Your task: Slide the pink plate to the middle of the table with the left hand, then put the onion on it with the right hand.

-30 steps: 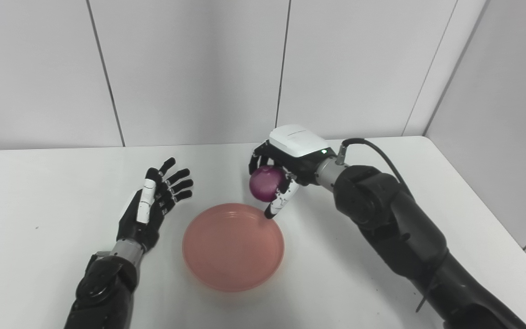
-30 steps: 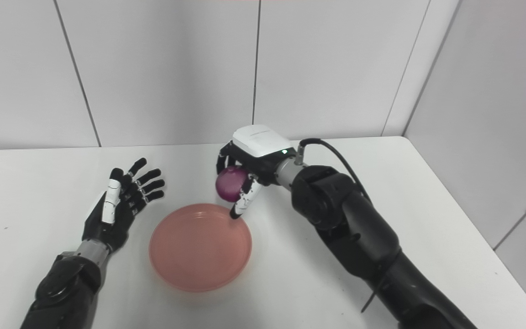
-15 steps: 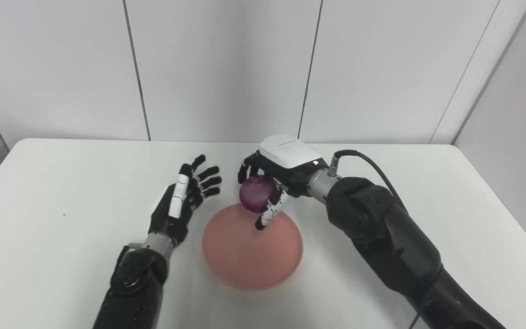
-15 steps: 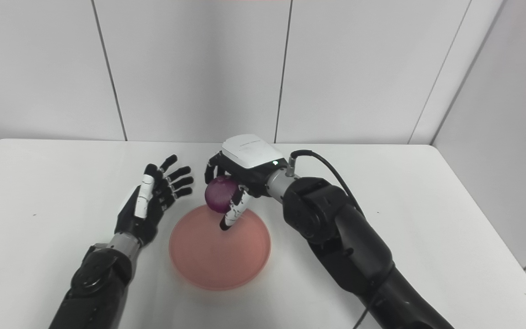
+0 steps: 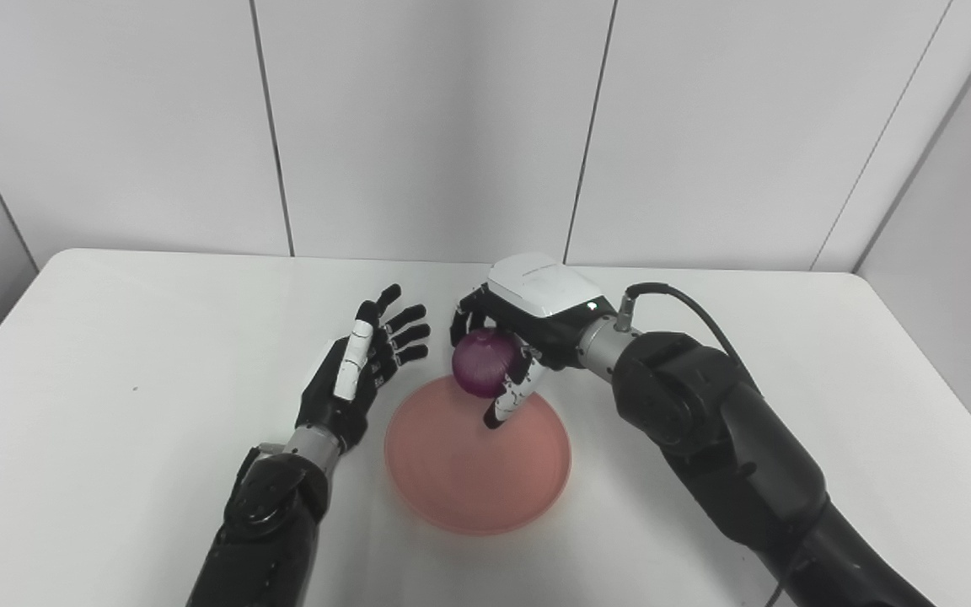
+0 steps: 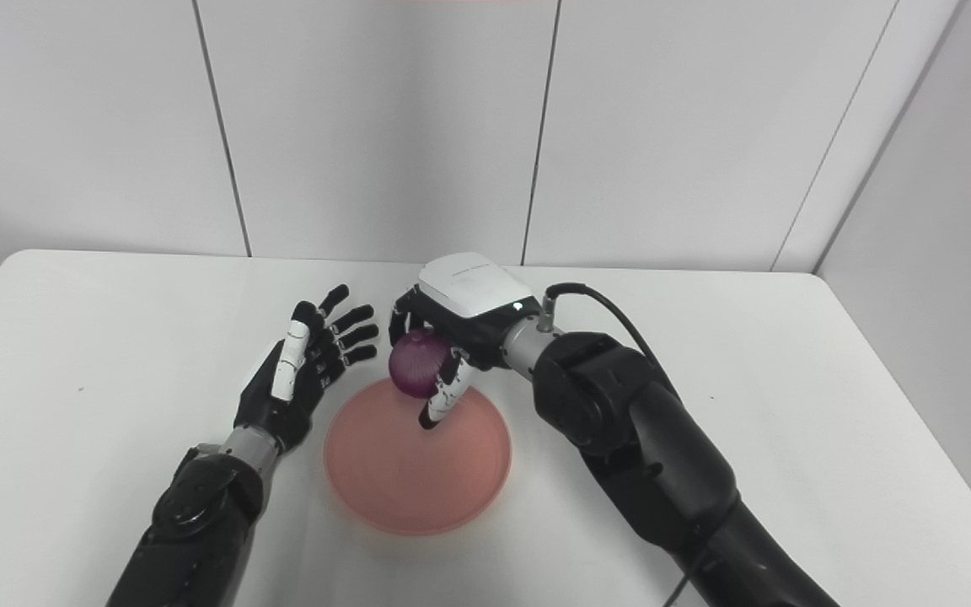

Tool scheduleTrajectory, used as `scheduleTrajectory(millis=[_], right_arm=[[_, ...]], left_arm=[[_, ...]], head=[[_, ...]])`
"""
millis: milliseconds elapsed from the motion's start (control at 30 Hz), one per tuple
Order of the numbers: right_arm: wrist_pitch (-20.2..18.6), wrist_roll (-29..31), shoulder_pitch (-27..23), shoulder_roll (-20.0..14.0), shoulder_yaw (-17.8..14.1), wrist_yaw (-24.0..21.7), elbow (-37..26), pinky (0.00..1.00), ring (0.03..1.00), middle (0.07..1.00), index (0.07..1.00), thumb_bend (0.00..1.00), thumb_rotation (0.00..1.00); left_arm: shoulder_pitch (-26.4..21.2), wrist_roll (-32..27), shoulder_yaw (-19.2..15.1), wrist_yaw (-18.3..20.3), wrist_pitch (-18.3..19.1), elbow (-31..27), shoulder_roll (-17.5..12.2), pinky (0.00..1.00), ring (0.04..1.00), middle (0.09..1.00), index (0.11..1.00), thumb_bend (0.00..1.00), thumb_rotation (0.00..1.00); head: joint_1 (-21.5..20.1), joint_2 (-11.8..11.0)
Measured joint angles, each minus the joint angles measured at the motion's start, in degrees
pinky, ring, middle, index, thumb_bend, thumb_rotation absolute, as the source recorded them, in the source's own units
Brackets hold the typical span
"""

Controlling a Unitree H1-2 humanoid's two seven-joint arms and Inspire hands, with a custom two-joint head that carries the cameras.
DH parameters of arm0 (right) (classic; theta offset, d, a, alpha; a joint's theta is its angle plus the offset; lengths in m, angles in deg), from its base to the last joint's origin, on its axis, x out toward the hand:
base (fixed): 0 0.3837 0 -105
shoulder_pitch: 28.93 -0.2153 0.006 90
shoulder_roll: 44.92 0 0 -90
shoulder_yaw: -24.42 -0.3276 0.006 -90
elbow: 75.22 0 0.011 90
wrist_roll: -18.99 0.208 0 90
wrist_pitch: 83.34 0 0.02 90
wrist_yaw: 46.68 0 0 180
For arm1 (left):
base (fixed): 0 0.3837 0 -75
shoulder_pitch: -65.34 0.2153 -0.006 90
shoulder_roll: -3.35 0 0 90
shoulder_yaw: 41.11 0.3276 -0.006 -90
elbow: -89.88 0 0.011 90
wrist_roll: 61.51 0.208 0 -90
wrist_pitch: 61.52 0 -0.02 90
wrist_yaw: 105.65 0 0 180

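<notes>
Fingers [image 5: 509,396] of the right hand [image 5: 519,329] are gripping the onion [image 5: 482,374] above the plate's [image 5: 477,497] far rim; better lowering further inward before releasing. Left hand [image 5: 359,375] is idling open beside.

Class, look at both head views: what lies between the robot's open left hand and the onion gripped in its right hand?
Nothing: between the left hand and the onion held by the right hand only bare white table shows, in both eye views.

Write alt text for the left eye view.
The right hand holds a purple onion over the far rim of a pink plate on a white table. The left hand is open beside the plate, touching nothing.
</notes>
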Motion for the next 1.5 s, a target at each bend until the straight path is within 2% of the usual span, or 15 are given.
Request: scheduleTrajectory(millis=[67,233,367,633,1033,1333,1433,1500], right_arm=[[0.04,-0.02,0.57,0.0,0.21,-0.18,0.18,0.32,0.397,0.484,0.599,0.83,0.16],[0.69,0.59,1.87,0.03,0.36,-0.16,1.55,0.34,0.415,0.494,0.597,0.84,0.15],[0.83,0.71,2.22,0.17,0.42,0.18,2.5,0.3,0.378,0.468,0.593,0.85,0.13],[1.7,0.58,3.66,0.85,0.84,1.76,4.28,0.38,0.457,0.524,0.58,0.85,0.15],[1.89,-0.31,3.96,0.84,1.39,2.07,4.65,0.37,0.446,0.518,0.576,0.85,0.16],[2.02,0.34,3.95,0.83,1.12,2.07,4.62,0.43,0.508,0.572,0.609,0.88,0.25],[2.02,0.73,3.95,0.78,0.81,2.05,4.54,0.46,0.561,0.615,0.644,0.92,0.35],[2.01,0.78,3.95,0.71,0.67,2.02,4.39,0.48,0.583,0.632,0.659,0.94,0.37]], left_arm=[[0.0,0.0,0.0,0.0,0.0,0.0,0.0,0.8,0.824,0.854,0.935,0.75,0.93],[0.0,0.0,0.0,0.0,0.0,0.0,0.02,0.79,0.815,0.847,0.933,0.74,0.93],[0.0,0.0,0.0,0.0,0.0,0.0,0.02,0.79,0.824,0.851,0.932,0.74,0.93],[0.03,0.0,0.01,-0.02,0.0,-0.12,0.03,0.78,0.816,0.844,0.925,0.75,0.92],[0.05,0.01,0.02,-0.05,0.0,-0.14,0.08,0.8,0.83,0.854,0.935,0.75,0.92],[0.05,0.01,0.07,-0.05,0.0,-0.15,0.08,0.79,0.823,0.846,0.93,0.75,0.93],[0.05,0.01,0.05,-0.05,0.0,-0.15,0.13,0.79,0.828,0.853,0.935,0.74,0.93],[0.05,0.01,0.05,-0.05,0.0,-0.16,0.14,0.79,0.828,0.854,0.936,0.74,0.93]], head=[[-0.17,0.0],[-0.53,0.0],[-0.88,0.0],[-0.88,0.18],[-0.88,0.18],[-0.97,0.09],[-0.97,0.09],[-0.97,0.09]])
